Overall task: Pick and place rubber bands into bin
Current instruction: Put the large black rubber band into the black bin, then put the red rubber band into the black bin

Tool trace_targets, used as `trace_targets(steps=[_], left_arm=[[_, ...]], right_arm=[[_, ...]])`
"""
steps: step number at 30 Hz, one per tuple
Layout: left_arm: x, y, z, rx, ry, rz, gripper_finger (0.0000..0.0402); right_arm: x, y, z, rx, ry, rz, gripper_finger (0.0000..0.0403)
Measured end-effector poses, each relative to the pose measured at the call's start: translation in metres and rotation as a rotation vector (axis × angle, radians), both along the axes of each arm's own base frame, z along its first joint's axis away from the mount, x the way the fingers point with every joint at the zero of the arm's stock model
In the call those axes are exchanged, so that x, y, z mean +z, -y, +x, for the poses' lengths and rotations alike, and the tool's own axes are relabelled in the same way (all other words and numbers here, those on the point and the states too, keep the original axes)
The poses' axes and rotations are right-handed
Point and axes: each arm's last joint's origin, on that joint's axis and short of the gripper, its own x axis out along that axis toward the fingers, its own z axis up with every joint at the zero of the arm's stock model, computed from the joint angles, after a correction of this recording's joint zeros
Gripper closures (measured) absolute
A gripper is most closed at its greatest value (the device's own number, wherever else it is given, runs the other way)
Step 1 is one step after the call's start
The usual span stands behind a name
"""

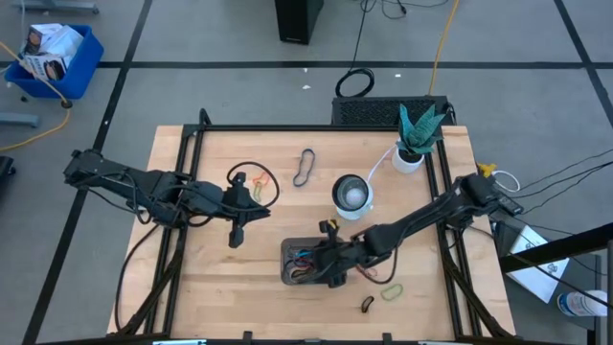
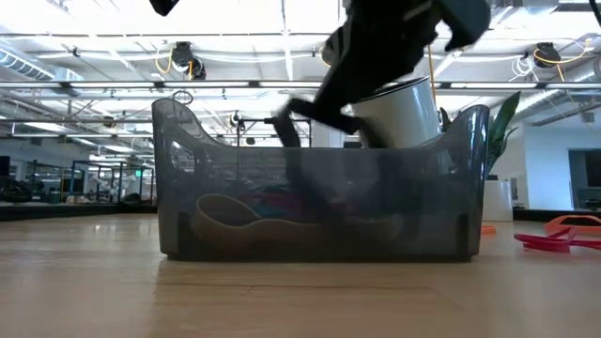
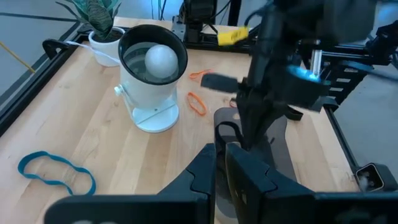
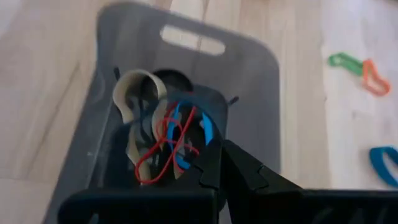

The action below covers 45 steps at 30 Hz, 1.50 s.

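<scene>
A: Left claw (image 1: 237, 213) first: nearly closed, slim gap, nothing seen between, hanging over bare wood well left of the bin (image 1: 284, 264).

B: Loose bands nearby?

A: Just beside it, small orange and green ones. Farther along, a dark band (image 1: 305, 165), lying alone.

B: And the bin?

A: Holds a tan band (image 4: 134, 93), plus blue, red and black, all tangled. Right claw (image 4: 214, 165) down inside, tips pinched together; cannot tell whether on a band.

B: Beyond it?

A: A green band (image 1: 391, 292) and a small dark one (image 1: 367, 304) on the wood. Roughly a third done, judging by that; about eight left to fetch.
</scene>
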Motion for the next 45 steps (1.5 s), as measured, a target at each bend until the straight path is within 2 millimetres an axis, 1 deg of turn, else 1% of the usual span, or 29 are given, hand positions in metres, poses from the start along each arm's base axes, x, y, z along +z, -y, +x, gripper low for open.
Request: trace_targets(steps=[3, 6, 11, 22, 25, 34, 36, 38, 43, 45], left_arm=[[0.0, 0.0, 0.0, 0.0, 0.0, 0.0, 0.036], [0.0, 0.0, 0.0, 0.0, 0.0, 0.0, 0.036], [0.0, 0.0, 0.0, 0.0, 0.0, -0.001, 0.036], [0.0, 0.0, 0.0, 0.001, 0.0, -0.002, 0.036], [0.0, 0.0, 0.0, 0.001, 0.0, -0.003, 0.036], [0.0, 0.0, 0.0, 0.003, 0.0, -0.008, 0.036], [0.0, 0.0, 0.0, 0.004, 0.0, -0.008, 0.036], [0.0, 0.0, 0.0, 0.004, 0.0, -0.009, 0.036], [0.0, 0.0, 0.0, 0.004, -0.001, -0.009, 0.036], [0.0, 0.0, 0.0, 0.002, -0.001, -0.006, 0.036]], right_arm=[[-0.01, 0.0, 0.002, -0.016, -0.026, 0.001, 0.0403], [-0.014, -0.001, 0.003, -0.017, -0.036, -0.002, 0.0403], [-0.014, -0.003, 0.003, 0.029, -0.059, 0.055, 0.0397], [-0.014, -0.003, 0.002, 0.03, -0.057, 0.058, 0.0366], [-0.013, -0.004, 0.003, 0.031, -0.054, 0.059, 0.0351], [-0.013, -0.004, 0.003, 0.03, -0.052, 0.059, 0.0284], [-0.009, -0.003, 0.0, 0.029, -0.058, 0.059, 0.0274], [0.0, -0.001, -0.006, 0.03, -0.064, 0.056, 0.0268], [0.037, 0.011, -0.033, -0.032, -0.096, 0.093, 0.0264], [0.052, 0.016, -0.047, -0.045, -0.119, 0.139, 0.0266]])
